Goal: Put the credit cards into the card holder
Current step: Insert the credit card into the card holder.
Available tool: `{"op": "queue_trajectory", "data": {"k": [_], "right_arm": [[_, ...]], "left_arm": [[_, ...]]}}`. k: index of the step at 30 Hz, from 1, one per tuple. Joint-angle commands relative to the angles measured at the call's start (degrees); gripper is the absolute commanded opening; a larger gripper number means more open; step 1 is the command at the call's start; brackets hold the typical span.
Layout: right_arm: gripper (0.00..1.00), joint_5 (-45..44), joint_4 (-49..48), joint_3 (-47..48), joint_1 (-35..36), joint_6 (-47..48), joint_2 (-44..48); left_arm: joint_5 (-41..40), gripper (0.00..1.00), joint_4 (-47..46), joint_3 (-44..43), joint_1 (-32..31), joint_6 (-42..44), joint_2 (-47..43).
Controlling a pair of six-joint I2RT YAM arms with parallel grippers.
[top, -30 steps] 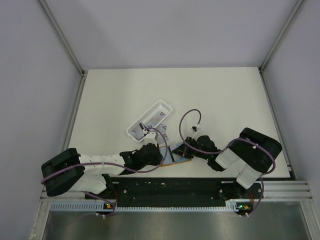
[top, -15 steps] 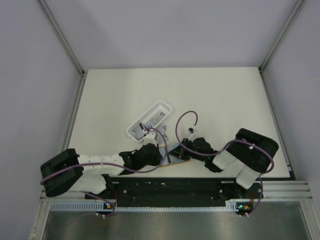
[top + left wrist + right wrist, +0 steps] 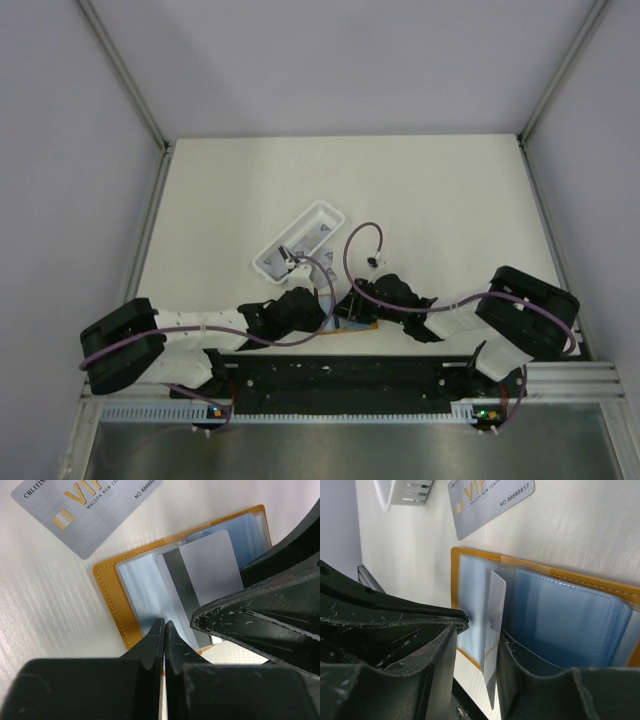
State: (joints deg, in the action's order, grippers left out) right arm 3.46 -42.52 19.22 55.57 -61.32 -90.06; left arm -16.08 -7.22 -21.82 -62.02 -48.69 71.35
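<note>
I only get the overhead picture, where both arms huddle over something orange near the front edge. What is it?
Observer: An open card holder, orange-tan with clear plastic sleeves inside. The left wrist view shows it close up.
Visitor: Is a card going in?
Observer: A pale card with a dark stripe sits between the fingers of the right gripper, over the sleeves. I can't tell whether it is slotted in.
Visitor: Any other cards nearby?
Observer: A silver card marked VIP lies flat on the table beside the holder.
</note>
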Motion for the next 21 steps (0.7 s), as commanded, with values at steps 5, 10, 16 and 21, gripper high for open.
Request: {"op": "queue_trajectory", "data": {"k": [5, 10, 16, 21], "right_arm": [[0.36, -6.79, 21.58, 5.91, 1.82, 7.0, 8.31], [0.37, -10.4, 29.94, 8.28, 1.91, 9.46, 12.01], [0.37, -12.6, 34.61, 9.08, 1.91, 10.43, 13.16], [0.34, -13.13, 34.53, 8.73, 1.82, 10.52, 13.25]], "left_arm": [[-0.1, 0.0, 0.37, 1.43, 0.06, -0.44, -0.69], [-0.1, 0.0, 0.37, 1.26, 0.06, -0.27, -0.86], [-0.01, 0.0, 0.46, 1.26, 0.06, -0.36, -0.78], [-0.18, 0.0, 0.37, 1.78, 0.06, -0.53, -1.21]]}}
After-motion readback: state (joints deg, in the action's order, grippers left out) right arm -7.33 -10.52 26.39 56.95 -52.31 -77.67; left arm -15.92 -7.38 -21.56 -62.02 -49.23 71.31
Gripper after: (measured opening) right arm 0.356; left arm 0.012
